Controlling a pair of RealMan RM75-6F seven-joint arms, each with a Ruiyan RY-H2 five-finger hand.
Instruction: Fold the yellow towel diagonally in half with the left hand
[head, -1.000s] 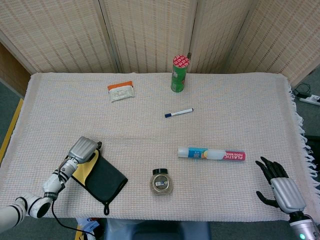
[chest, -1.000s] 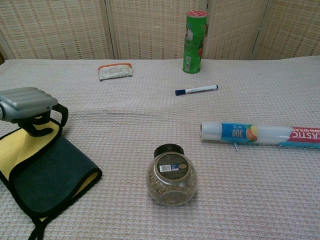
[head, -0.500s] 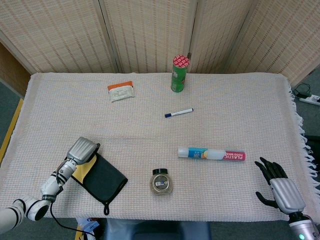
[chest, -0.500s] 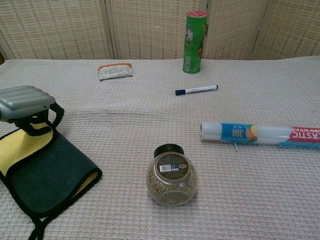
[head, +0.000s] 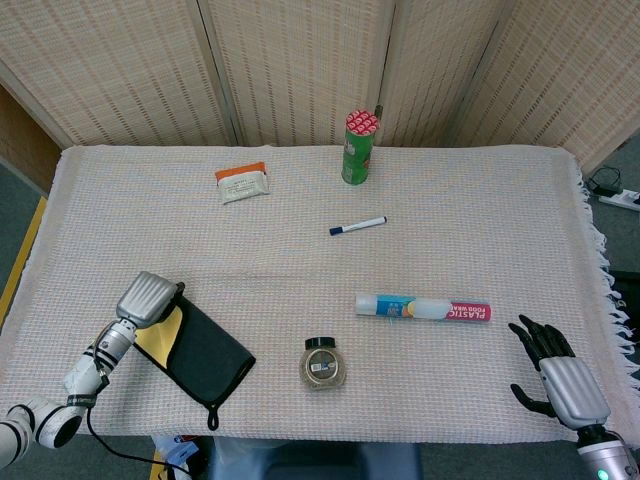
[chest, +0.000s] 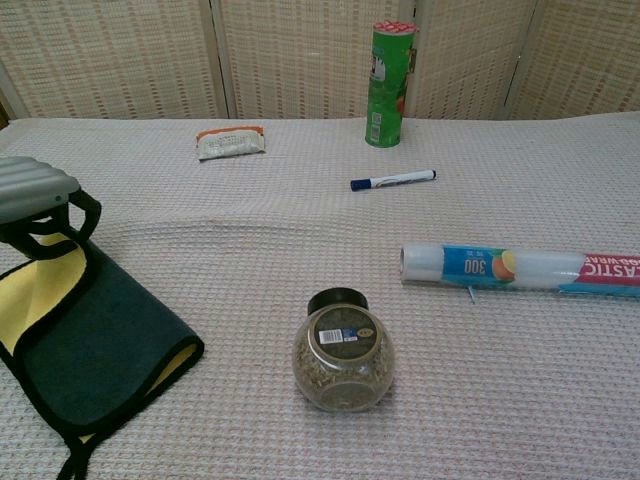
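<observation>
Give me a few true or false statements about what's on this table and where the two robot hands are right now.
1. The yellow towel with a dark green side and black trim lies folded over near the table's left front edge. True.
2. The green cylindrical can lies on its side. False: it stands upright at the back.
3. The blue-capped marker pen lies between the can and the clear plastic wrap roll. True.
4. The right robot hand holds the round glass jar. False: it holds nothing, fingers apart, well clear of the jar.
5. The left robot hand is at the towel's far-left edge. True.

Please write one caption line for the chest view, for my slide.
Left hand over the folded yellow towel with dark backing, beside a round glass jar.
</observation>
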